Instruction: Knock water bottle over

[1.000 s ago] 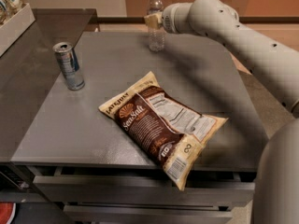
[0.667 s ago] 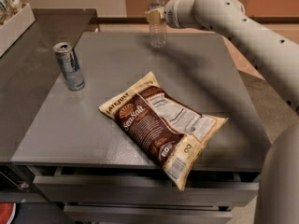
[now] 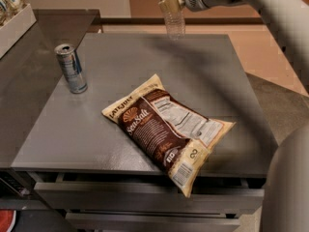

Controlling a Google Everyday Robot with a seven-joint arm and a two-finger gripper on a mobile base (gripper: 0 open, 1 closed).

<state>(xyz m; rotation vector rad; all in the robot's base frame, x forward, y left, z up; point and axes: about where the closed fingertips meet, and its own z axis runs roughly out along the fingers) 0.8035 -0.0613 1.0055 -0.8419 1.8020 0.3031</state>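
The water bottle (image 3: 174,21) is a clear ribbed plastic bottle, upright near the table's far edge, with its cap cut off by the top of the view. My gripper (image 3: 171,5) is at the top centre, reaching in from the right, and is shut around the bottle's upper body. One tan finger (image 3: 168,5) shows in front of the bottle. The bottle's base hangs clear above the table (image 3: 207,71).
A silver-blue drink can (image 3: 71,68) stands at the table's left. A brown sea-salt chip bag (image 3: 166,129) lies at the front centre, overhanging the front edge. My arm (image 3: 270,13) spans the upper right. A white bin (image 3: 14,25) sits on a counter at far left.
The gripper and the bottle have moved together upward and a little right. The bottle has stayed upright. The can and bag have not moved.
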